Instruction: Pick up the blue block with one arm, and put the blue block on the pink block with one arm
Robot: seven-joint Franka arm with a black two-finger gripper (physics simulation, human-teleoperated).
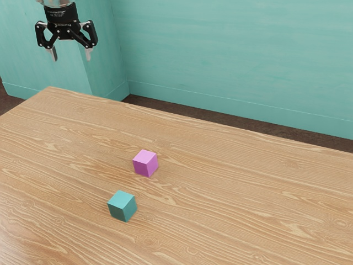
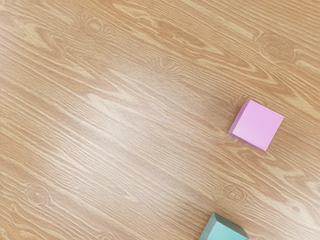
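Observation:
A blue-green block [image 1: 122, 205] rests on the wooden table [image 1: 248, 210], nearer the front edge. Just beyond it and slightly toward the exterior view's right lies the pink block [image 1: 145, 163], a short gap apart. My gripper [image 1: 70, 53] hangs high above the table's far left corner, open, with nothing between its fingers. From the wrist camera I look down on the pink block [image 2: 256, 125] and one corner of the blue-green block [image 2: 223, 230], both well away from my hand.
A teal wall [image 1: 237, 55] with a baseboard stands behind the table, and a dark floor strip runs between them. Bare wood [image 2: 110, 125] stretches around both blocks.

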